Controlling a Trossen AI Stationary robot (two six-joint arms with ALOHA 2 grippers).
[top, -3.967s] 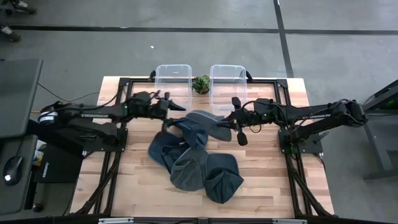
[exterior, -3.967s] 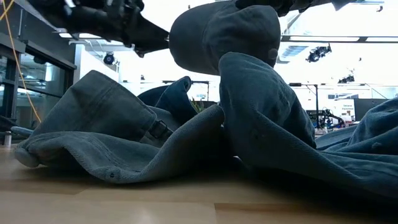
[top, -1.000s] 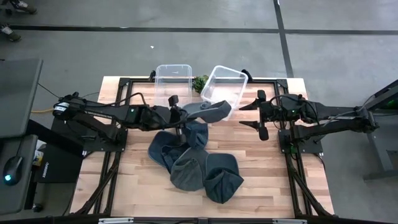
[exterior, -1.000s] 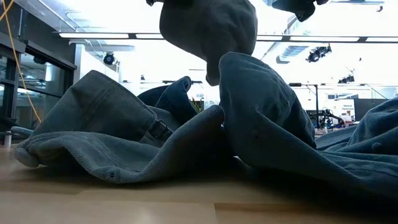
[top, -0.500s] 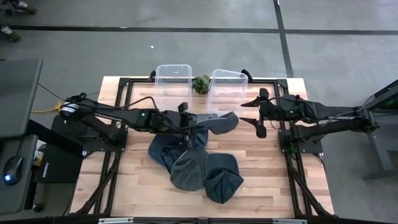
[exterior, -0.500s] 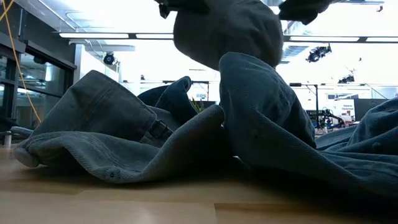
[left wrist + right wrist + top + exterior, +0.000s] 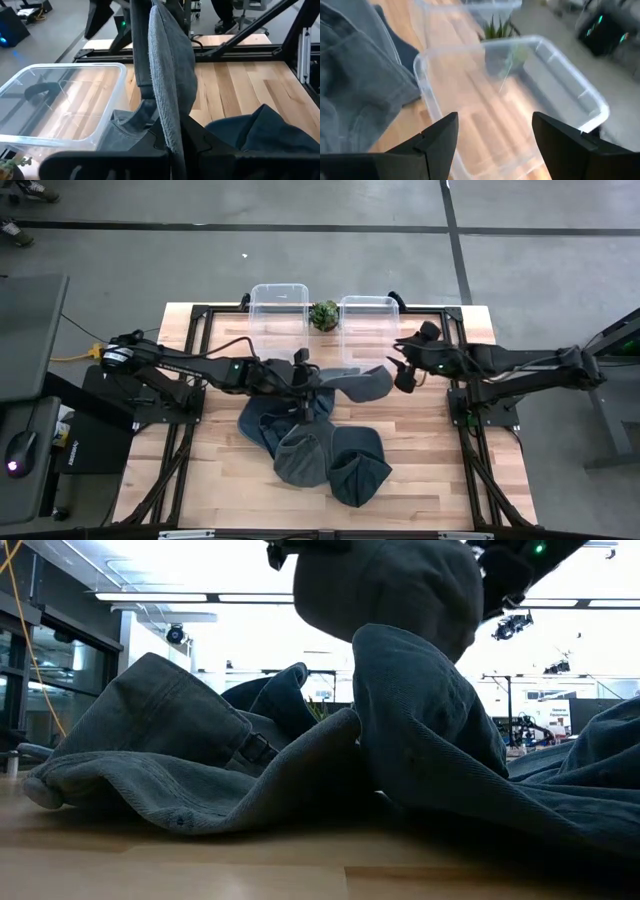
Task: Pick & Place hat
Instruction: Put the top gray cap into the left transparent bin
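Observation:
A grey hat (image 7: 355, 381) hangs in the air in front of the two clear bins, with my left gripper (image 7: 303, 376) shut on its left end. In the low view the hat (image 7: 390, 585) floats above the pile of hats (image 7: 300, 770). In the left wrist view it stands edge-on (image 7: 167, 75) between my fingers. My right gripper (image 7: 403, 370) is open just right of the hat's free end, touching nothing. Its wrist view shows its fingers (image 7: 440, 142) spread over the right bin (image 7: 520, 95). My left gripper pinches the hat's left end (image 7: 170, 125) between its two fingers. The fingers come from the table's left, slanting slightly downward. The hat stretches away from them toward the table's right, edge-on and lifted clear of the table. Which part of the hat that end is, I cannot tell.
Two clear bins (image 7: 279, 310) (image 7: 367, 315) stand at the far edge with a small plant (image 7: 323, 313) between them. A pile of several grey and blue hats (image 7: 315, 445) covers the table's middle. Bare wood lies at the near left and right.
My left gripper has carried the hat from the right bin's near wall toward the table's right and near side, rising a little. The right bin, tipped askew a second ago, sits flat again. My right gripper has tipped downward and moved toward the hat's free end, and has opened.

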